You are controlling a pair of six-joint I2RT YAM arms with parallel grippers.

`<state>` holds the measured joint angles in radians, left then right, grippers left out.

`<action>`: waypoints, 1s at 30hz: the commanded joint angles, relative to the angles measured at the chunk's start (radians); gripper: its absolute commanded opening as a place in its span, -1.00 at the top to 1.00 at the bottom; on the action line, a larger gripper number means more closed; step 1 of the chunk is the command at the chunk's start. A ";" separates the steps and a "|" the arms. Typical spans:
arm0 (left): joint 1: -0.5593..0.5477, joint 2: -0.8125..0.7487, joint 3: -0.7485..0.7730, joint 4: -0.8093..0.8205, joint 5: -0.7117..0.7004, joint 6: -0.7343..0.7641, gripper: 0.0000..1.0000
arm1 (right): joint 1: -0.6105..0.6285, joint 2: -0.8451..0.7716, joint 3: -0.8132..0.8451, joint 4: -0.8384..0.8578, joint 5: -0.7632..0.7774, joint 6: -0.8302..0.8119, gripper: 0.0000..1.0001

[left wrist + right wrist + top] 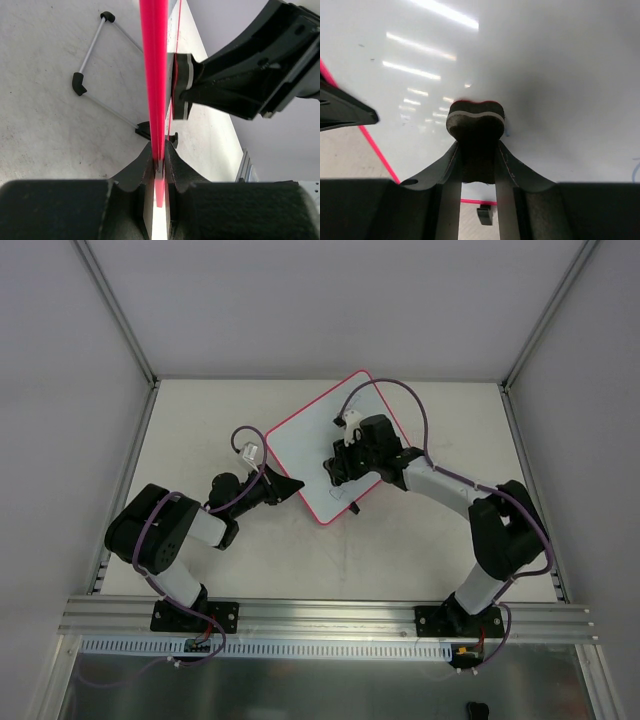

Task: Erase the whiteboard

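Note:
The whiteboard [303,438], white with a thin pink-red frame, lies turned at an angle in the middle of the table. My left gripper [287,489] is shut on its near left edge. In the left wrist view the frame [154,75] runs edge-on between the closed fingers of that gripper [159,167]. My right gripper [341,466] is shut on a small black eraser [475,125] and presses it flat against the white surface [550,70]. The right gripper [477,155] is over the board's middle. A tiny blue mark [507,134] sits beside the eraser.
A thin grey wire stand with black ends [92,65] stands on the table under the board. A black clip [485,215] sits at the board's near frame. An aluminium rail [330,615] runs along the table front, and grey walls [60,390] close in the sides and back.

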<state>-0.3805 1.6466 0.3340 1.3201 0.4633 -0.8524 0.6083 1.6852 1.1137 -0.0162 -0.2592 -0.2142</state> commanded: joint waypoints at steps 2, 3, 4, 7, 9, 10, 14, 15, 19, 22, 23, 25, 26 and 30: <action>-0.024 -0.005 0.020 0.268 0.023 0.021 1.00 | -0.096 0.031 -0.051 0.010 0.297 -0.005 1.00; -0.024 -0.004 0.020 0.268 0.023 0.021 1.00 | -0.113 0.030 -0.051 0.010 0.302 -0.005 0.99; -0.023 -0.004 0.020 0.269 0.023 0.019 1.00 | -0.122 0.031 -0.046 0.009 0.301 -0.004 1.00; -0.024 -0.005 0.019 0.269 0.023 0.021 1.00 | -0.146 0.037 -0.032 0.009 0.327 0.003 1.00; -0.024 -0.004 0.019 0.271 0.025 0.019 1.00 | -0.157 0.044 -0.025 0.005 0.340 0.013 1.00; -0.024 -0.002 0.019 0.271 0.026 0.019 1.00 | -0.169 0.045 -0.022 0.004 0.331 0.013 1.00; -0.024 -0.001 0.020 0.271 0.026 0.018 1.00 | -0.182 0.050 0.009 -0.016 0.313 0.012 1.00; -0.024 0.001 0.020 0.271 0.026 0.019 1.00 | -0.182 0.050 0.020 -0.022 0.308 0.013 1.00; -0.024 0.005 0.023 0.272 0.026 0.016 1.00 | -0.161 0.045 0.089 -0.076 0.272 0.012 1.00; -0.023 0.009 0.023 0.272 0.026 0.016 1.00 | -0.119 0.056 0.168 -0.109 0.281 -0.004 1.00; -0.024 0.009 0.025 0.272 0.028 0.018 1.00 | -0.108 0.063 0.191 -0.140 0.284 -0.010 1.00; -0.024 0.009 0.025 0.272 0.028 0.018 1.00 | -0.078 0.088 0.266 -0.171 0.282 -0.019 1.00; -0.024 0.010 0.025 0.272 0.029 0.018 1.00 | -0.070 0.097 0.291 -0.198 0.270 -0.024 1.00; -0.024 0.009 0.025 0.274 0.031 0.021 1.00 | -0.019 0.145 0.403 -0.258 0.268 -0.037 1.00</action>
<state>-0.3874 1.6466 0.3393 1.3231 0.4721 -0.8509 0.5476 1.8061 1.4258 -0.2447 0.0040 -0.2253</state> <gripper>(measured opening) 0.076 0.303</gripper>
